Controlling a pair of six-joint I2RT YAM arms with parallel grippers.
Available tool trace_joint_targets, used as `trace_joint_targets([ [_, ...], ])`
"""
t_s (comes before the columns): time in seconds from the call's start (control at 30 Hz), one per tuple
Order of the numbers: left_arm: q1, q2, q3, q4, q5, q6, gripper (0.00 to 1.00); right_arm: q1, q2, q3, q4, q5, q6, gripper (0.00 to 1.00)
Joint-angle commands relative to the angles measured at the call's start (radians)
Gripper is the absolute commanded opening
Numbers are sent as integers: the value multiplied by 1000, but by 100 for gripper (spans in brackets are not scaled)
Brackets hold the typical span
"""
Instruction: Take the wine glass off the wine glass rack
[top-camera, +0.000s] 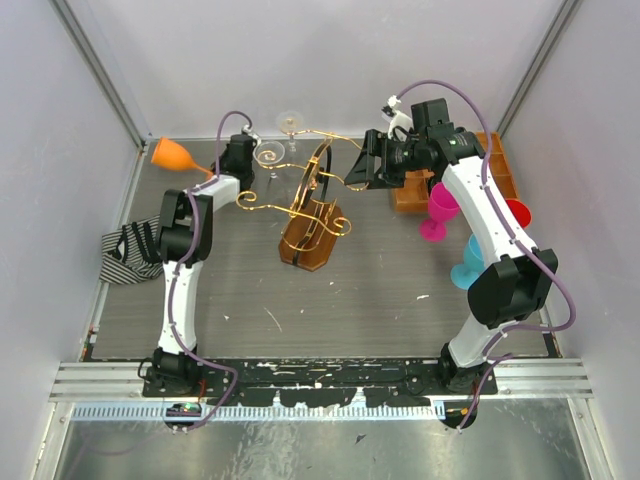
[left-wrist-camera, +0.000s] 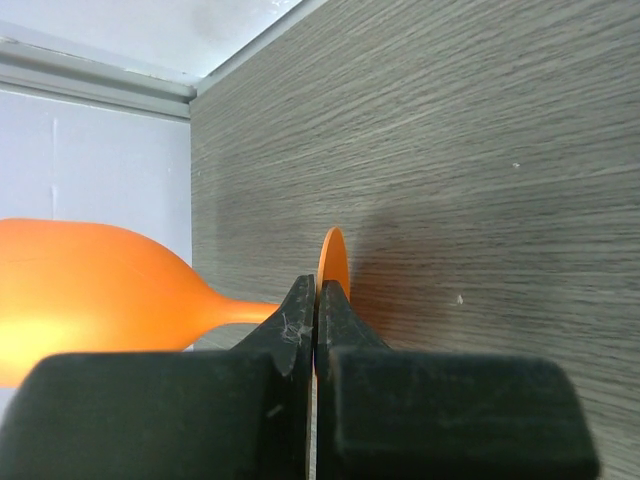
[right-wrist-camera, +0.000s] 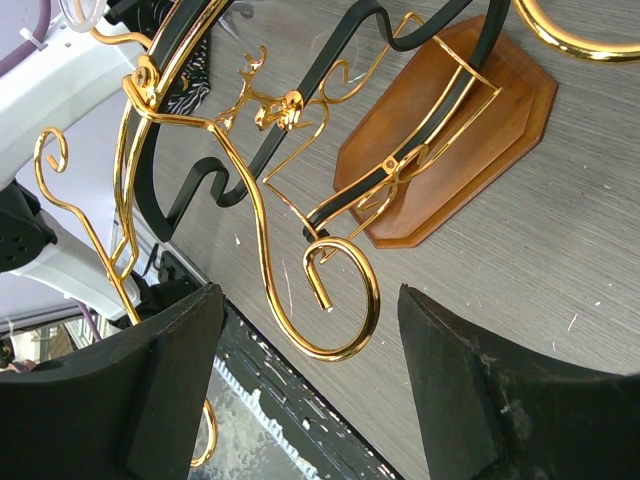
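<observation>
The wine glass rack (top-camera: 310, 215) stands mid-table, a gold curly-wire stand on a brown wooden base (right-wrist-camera: 470, 120). Two clear glasses (top-camera: 268, 155) hang from its back-left arms. An orange wine glass (top-camera: 172, 153) lies off the rack at the far left, its bowl (left-wrist-camera: 90, 290) pointing toward the wall. My left gripper (left-wrist-camera: 317, 290) is shut on the thin foot (left-wrist-camera: 333, 262) of this glass, low over the table. My right gripper (top-camera: 365, 165) is open at the rack's right side, and a gold scroll (right-wrist-camera: 340, 300) hangs between its fingers without touching them.
An orange wooden tray (top-camera: 500, 165) sits at the back right. Pink (top-camera: 440, 210), red (top-camera: 517, 212) and teal (top-camera: 470, 262) glasses stand beside the right arm. A striped cloth (top-camera: 130, 255) lies at the left edge. Walls close in at the back and both sides.
</observation>
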Motion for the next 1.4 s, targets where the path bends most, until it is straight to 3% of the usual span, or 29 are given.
trace_joint_targets([
  [0.0,10,28,31,-93,12,-39,5,5,-5,43,13,-8,-16,76],
  [0.33,7,28,42,-154,58,-41,20,5,1,48,12,-13,-17,76],
  [0.43,5,27,43,-170,74,-42,32,6,5,51,10,-14,-17,76],
  [0.6,6,25,45,-182,87,-44,44,5,8,54,9,-15,-19,76],
  [0.8,4,22,43,-200,114,-44,47,5,11,55,7,-15,-19,76],
  [0.87,4,21,43,-200,110,-43,45,4,12,57,7,-16,-20,76],
  [0.9,3,23,44,-202,107,-44,38,6,14,59,7,-16,-20,76],
  [1.03,2,31,55,-208,85,-48,1,5,15,57,7,-18,-20,75],
  [1.27,12,39,78,-208,29,-81,0,6,15,53,7,-16,-24,75],
  [1.37,28,73,143,-293,-32,-124,0,5,15,52,7,-16,-24,75],
])
